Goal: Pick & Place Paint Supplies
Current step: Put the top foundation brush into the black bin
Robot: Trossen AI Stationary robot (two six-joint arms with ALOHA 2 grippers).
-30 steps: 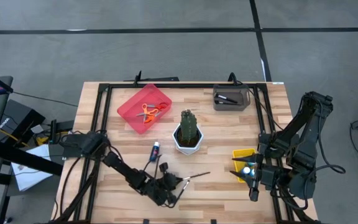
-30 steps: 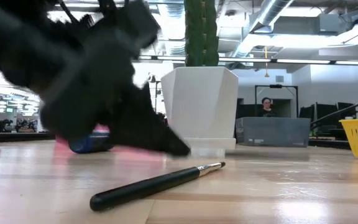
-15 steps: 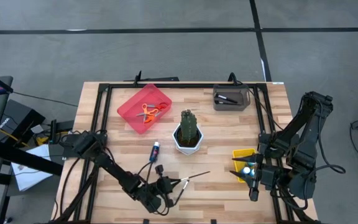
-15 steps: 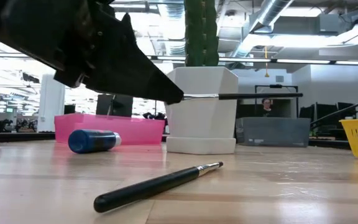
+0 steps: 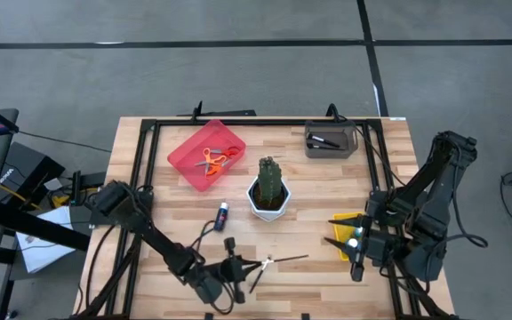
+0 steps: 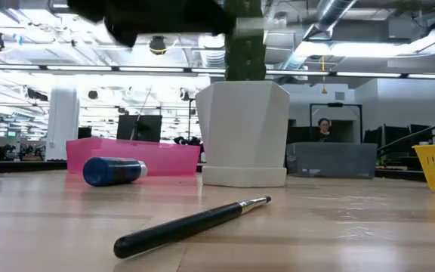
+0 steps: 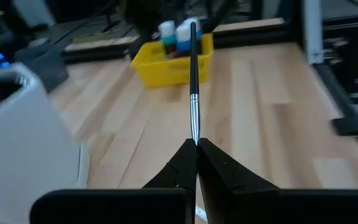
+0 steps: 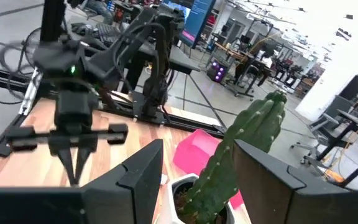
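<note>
The left hand (image 5: 254, 265) sits above the near edge of the table (image 5: 176, 231), its fingers pinching a thin paintbrush (image 5: 287, 260) at the bristle end; in the left wrist view the handle (image 7: 193, 81) projects forward from the closed fingertips toward the yellow bin (image 7: 173, 62). A second paintbrush (image 6: 191, 224) lies flat on the table near the front edge, with bare wood around it. A blue paint bottle (image 5: 223, 213) lies on its side between the red tray (image 5: 207, 154) and the front edge, just left of the cactus (image 5: 269, 178) in its white pot (image 5: 268, 206) at the table's centre. The orange-handled scissors (image 5: 212, 161) lie inside the red tray near the far left corner. A grey bin (image 5: 330, 140) at the far edge holds dark items. The right hand (image 5: 345, 249) hovers at the yellow bin (image 5: 343, 222) near the right edge, its fingers spread and holding nothing; white-capped bottles (image 7: 176, 31) stand in that bin. The strip of table between the pot and the yellow bin is open.
</note>
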